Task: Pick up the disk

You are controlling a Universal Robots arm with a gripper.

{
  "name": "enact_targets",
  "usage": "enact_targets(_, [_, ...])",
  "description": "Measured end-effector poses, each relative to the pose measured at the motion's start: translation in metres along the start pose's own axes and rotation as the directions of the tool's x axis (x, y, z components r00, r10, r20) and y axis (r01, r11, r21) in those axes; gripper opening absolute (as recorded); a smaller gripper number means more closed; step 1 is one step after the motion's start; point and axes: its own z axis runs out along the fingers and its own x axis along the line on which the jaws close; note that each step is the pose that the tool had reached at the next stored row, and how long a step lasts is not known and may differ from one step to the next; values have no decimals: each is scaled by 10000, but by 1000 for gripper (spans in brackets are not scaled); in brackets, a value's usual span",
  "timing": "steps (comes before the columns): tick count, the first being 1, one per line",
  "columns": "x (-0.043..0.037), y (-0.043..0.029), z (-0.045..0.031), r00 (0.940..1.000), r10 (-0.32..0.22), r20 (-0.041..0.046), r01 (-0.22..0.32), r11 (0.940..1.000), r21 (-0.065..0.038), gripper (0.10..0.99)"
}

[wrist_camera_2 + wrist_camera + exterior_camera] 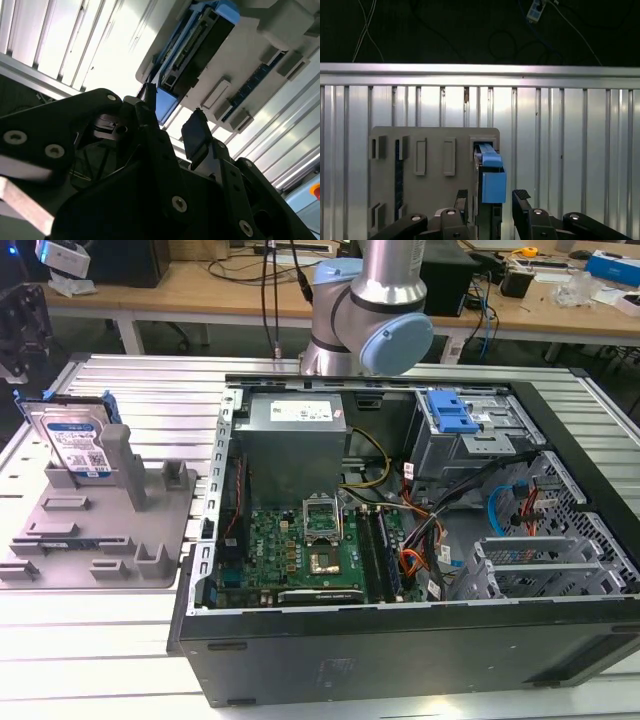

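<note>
Exterior view. The disk (72,440) stands on edge at about 10 o'clock, tilted, its labelled face towards the camera. It sits in a grey fixture (110,540) and leans against an upright post (122,455) at its 3 o'clock side. The fixture lies on a slatted metal surface (150,390). An open computer case (400,640) lies on the same surface, just beside the fixture, and reaches from the centre to 3 o'clock. The arm (372,300) rises behind the case at 12 o'clock.

First wrist view. The disk (487,167) is seen edge-on with a blue rail along it, seated in the fixture (430,165). The pincer (492,195) has its fingers (521,197) apart, one on each side of the disk's near end. A gap shows on either side, and no contact is visible.

Second wrist view. The pincer (172,105) is again spread, and the disk (195,47) lies beyond the fingertips in line with the gap between them.
</note>
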Motion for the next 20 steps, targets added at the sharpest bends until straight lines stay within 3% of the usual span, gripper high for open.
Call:
enact_targets(4, [-1, 2, 9, 10000, 0, 1, 0, 10000, 0, 482])
enact_targets(20, [-5, 7, 239, 10000, -1, 0, 1, 10000, 0, 482])
